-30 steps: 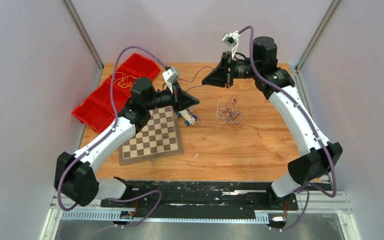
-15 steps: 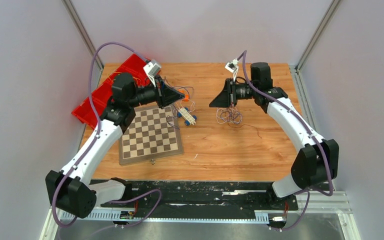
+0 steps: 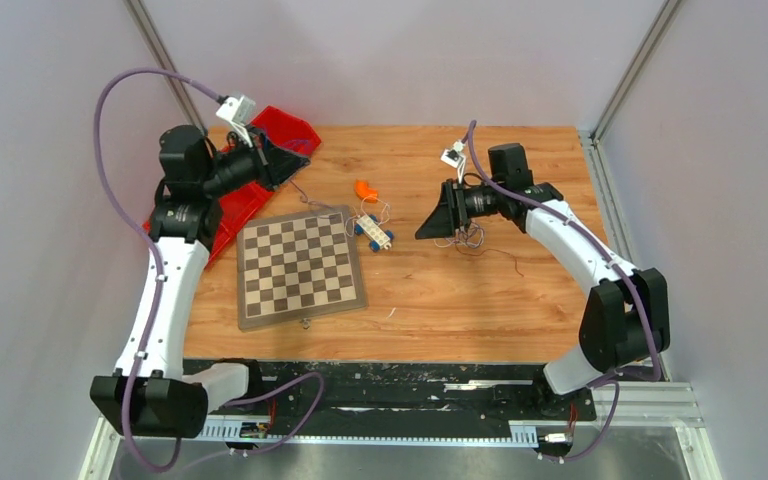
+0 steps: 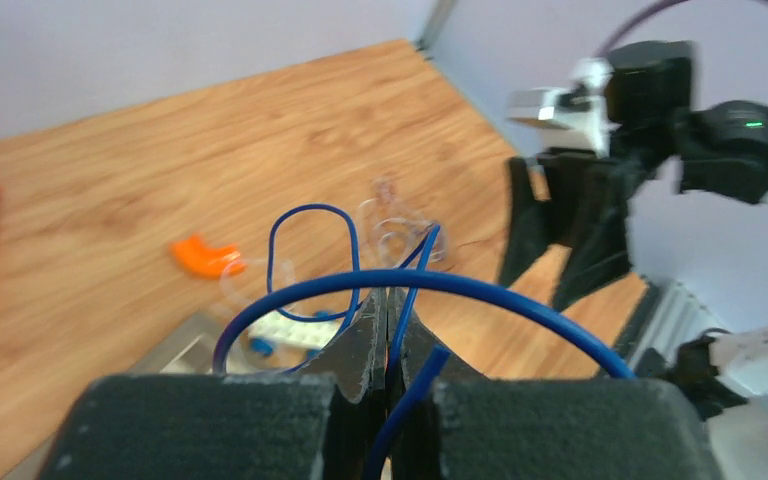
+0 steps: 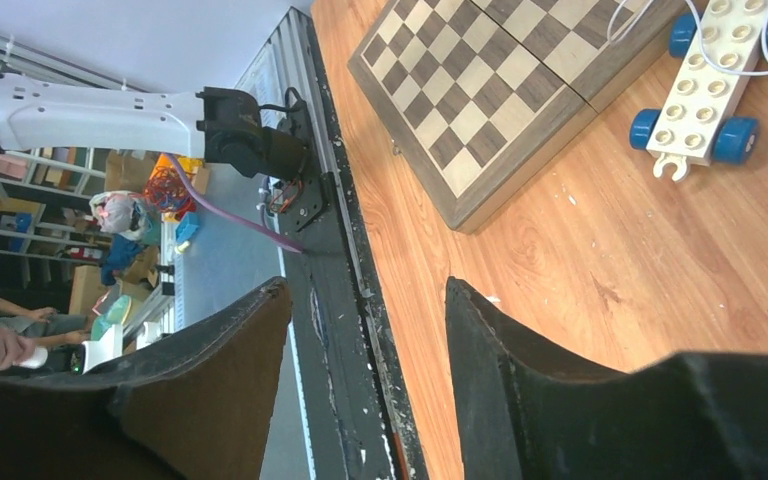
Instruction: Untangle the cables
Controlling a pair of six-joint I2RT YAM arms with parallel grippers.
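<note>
Cables (image 3: 463, 237): a loose bunch is shown right of centre, just beside the spread, empty right gripper (image 3: 430, 225). One blue strand (image 4: 460, 283) is pinched in the left gripper (image 4: 388, 300) and is seen running diagonally from upper left toward centre.

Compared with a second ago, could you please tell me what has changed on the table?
The left tool, shut on a blue cable, swung back left toward the red bins, drawing the cable along. The right tool dropped from the far edge down to the cable bundle and opened; it holds nothing. The chessboard and toy car stayed put.
</note>
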